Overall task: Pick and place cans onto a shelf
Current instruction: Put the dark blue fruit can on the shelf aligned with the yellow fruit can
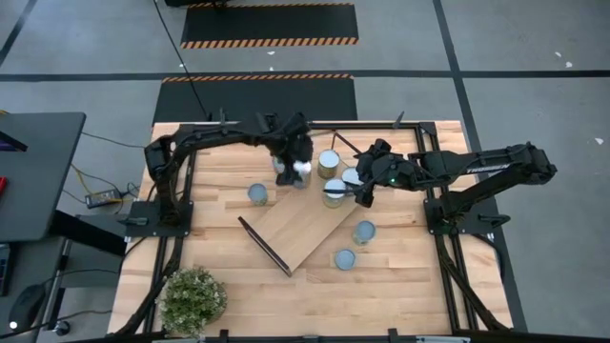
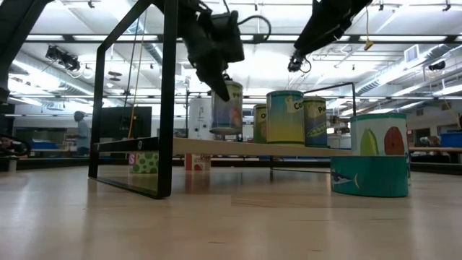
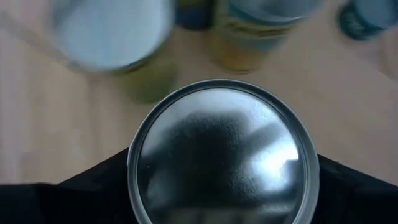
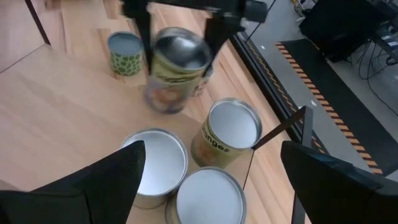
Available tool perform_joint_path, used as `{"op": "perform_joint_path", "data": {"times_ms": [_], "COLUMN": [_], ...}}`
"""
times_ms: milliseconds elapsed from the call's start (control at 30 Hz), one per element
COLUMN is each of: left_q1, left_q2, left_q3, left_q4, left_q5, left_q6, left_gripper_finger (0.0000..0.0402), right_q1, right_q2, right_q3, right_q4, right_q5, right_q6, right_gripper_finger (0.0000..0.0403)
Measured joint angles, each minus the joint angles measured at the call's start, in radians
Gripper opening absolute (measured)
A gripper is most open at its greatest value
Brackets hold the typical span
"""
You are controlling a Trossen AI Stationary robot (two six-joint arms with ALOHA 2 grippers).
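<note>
My left gripper (image 1: 297, 168) is clamped on a can (image 2: 227, 107), holding it just above the shelf (image 1: 303, 229) near its far end. Three more cans (image 4: 229, 132) stand grouped on the shelf under my right gripper (image 1: 361, 193), whose fingers stand wide apart, holding nothing.

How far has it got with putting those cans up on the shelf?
About halfway. Three cans already stand together at one end of the shelf. The left pincer grips a fourth can and holds it just above the board. The right pincer hangs open over the three cans. Left on the table: two cans beside the shelf's far side and two near the right arm.
</note>
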State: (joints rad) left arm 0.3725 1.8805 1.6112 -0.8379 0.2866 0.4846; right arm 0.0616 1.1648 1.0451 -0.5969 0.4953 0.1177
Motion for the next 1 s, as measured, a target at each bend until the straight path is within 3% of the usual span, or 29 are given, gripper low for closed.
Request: {"op": "perform_joint_path", "data": {"times_ms": [300,567,667,867,1000], "left_q1": [-0.136,-0.196,-0.212,-0.24,-0.256], "left_q2": [0.001,0.001,0.0,0.002,0.002], "left_q3": [-0.059,-0.12,-0.124,-0.127,-0.127], "left_q4": [0.048,0.144,0.159,0.158,0.157], "left_q5": [-0.028,-0.155,-0.168,-0.294,-0.349], "left_q6": [0.008,-0.003,-0.001,0.0,0.01], "left_gripper_finger": [0.0319,0.0328,0.0343,0.0393,0.0392], "right_q1": [0.015,0.015,0.015,0.015,0.015], "right_q2": [0.004,0.004,0.004,0.004,0.004], "right_q3": [0.0,0.0,0.0,0.0,0.0], "right_q4": [-0.003,-0.003,-0.003,-0.003,-0.003], "right_q5": [0.0,0.0,0.0,0.0,0.0], "right_q6": [0.01,0.01,0.01,0.01,0.01], "right_gripper_finger": [0.0382,0.0382,0.0382,0.0382,0.0382]}}
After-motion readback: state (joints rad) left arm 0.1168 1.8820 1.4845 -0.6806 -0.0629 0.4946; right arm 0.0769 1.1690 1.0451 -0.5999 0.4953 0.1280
